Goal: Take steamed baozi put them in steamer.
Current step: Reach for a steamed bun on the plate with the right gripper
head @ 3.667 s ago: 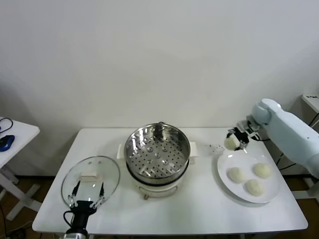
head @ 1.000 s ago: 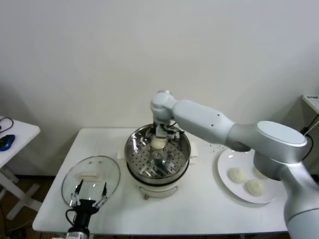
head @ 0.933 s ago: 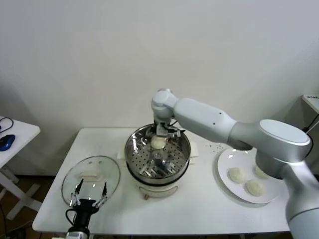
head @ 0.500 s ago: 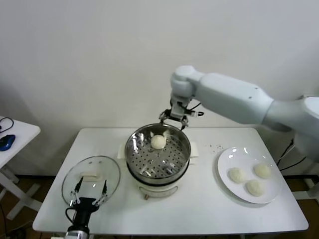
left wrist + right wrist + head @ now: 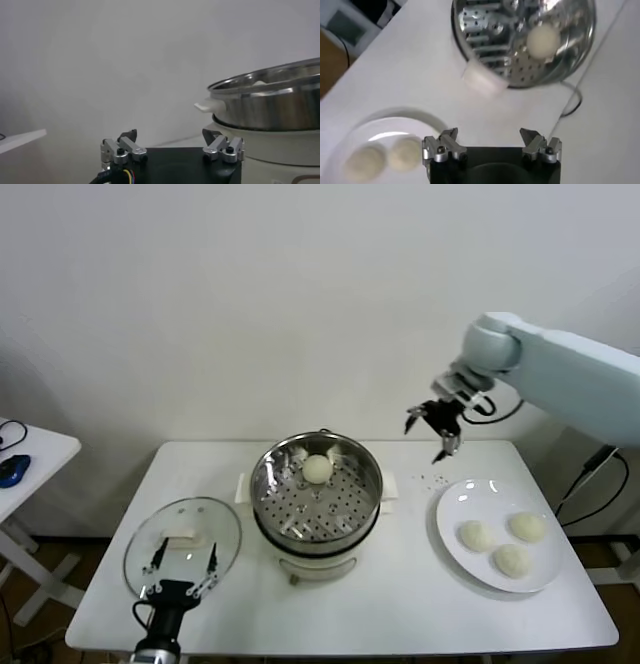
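Note:
The steamer (image 5: 316,496) stands mid-table, a shiny steel pot with a perforated insert on a white base. One cream-white baozi (image 5: 318,469) lies on the insert at the far side; it also shows in the right wrist view (image 5: 543,40). Three baozi (image 5: 474,535) (image 5: 526,526) (image 5: 511,560) lie on the white plate (image 5: 455,502) at the right. My right gripper (image 5: 434,428) is open and empty, up in the air between the steamer and the plate. My left gripper (image 5: 180,570) is open and empty, low at the table's front left, by the glass lid.
A round glass lid (image 5: 182,542) with a white handle lies flat left of the steamer. A small white side table (image 5: 28,454) with a blue mouse stands at the far left. The wall is close behind the table.
My right gripper let the baozi go onto the steamer insert, rose open, and swung right toward the plate. The left arm has moved only a little.

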{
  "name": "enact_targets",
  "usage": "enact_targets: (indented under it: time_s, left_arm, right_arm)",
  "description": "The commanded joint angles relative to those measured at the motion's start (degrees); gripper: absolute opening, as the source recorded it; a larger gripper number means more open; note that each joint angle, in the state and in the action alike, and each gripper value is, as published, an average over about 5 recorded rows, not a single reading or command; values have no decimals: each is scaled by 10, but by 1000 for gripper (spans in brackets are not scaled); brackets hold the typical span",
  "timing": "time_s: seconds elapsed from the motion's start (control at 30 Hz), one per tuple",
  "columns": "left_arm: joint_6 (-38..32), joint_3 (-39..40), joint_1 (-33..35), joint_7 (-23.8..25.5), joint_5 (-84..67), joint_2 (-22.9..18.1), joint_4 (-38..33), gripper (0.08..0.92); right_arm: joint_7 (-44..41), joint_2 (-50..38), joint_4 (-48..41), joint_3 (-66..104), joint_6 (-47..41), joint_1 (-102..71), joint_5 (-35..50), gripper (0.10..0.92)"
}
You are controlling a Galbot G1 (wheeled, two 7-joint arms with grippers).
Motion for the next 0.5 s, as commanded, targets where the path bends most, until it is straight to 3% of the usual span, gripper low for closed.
enact_targets:
  time_s: [0.03, 0.5]
  left_arm:
    - [-1, 0, 1, 0, 2, -1, -3, 823]
    - [-1, 1, 3, 1, 10, -8, -1, 823]
  right_arm:
    - [4, -102, -6, 119, -43, -181, -45, 823]
    - [34, -63, -61, 223, -40, -325, -116, 823]
